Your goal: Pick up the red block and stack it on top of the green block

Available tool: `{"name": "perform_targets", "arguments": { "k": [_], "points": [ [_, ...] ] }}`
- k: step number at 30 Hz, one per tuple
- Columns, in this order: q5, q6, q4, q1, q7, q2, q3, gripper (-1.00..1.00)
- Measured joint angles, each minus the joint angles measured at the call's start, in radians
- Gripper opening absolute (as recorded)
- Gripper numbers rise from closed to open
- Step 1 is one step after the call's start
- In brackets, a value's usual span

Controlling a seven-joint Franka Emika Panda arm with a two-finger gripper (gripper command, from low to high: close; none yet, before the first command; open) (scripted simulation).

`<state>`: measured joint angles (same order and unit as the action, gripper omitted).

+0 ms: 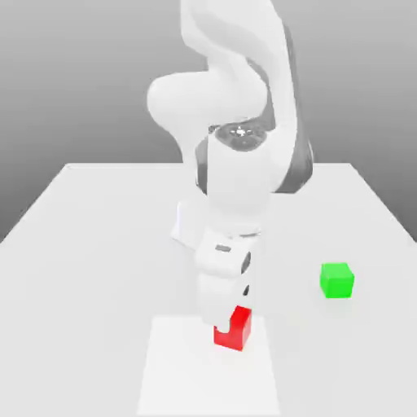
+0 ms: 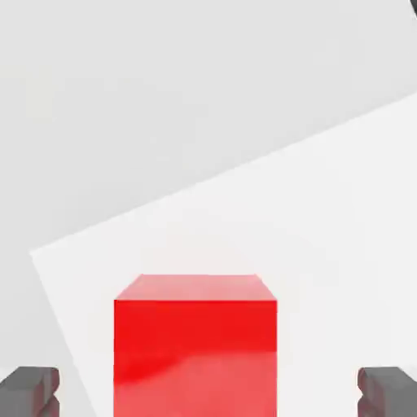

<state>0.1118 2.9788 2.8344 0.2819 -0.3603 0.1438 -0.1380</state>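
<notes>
We centre our wide-open two-finger gripper around the small matte red cube, lower centre, then should close squarely before lifting.

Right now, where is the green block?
In the exterior view the green block sits on the table, at the right, apart from the red block.

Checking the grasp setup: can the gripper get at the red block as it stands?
Probably yes. The gripper is open, with a finger on each side of the red block and a clear gap on both sides. Nothing crowds it; the green block sits well apart.
</notes>
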Motion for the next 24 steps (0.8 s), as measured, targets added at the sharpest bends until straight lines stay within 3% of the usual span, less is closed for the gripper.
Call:
{"name": "perform_targets", "arguments": {
  "k": [1,2,9,17,24],
  "points": [
    [0.015,0.028,-0.004,-0.028,-0.011,0.033,0.031,0.00],
    [0.030,0.050,-0.007,-0.046,-0.022,0.059,0.053,-1.00],
    [0.030,0.051,-0.008,-0.051,-0.021,0.062,0.058,-1.00],
    [-0.123,-0.150,0.028,-0.039,0.086,-0.177,0.006,-1.00],
    [-0.070,-0.234,0.071,0.207,-0.187,-0.300,0.134,-1.00]
  ]
}}
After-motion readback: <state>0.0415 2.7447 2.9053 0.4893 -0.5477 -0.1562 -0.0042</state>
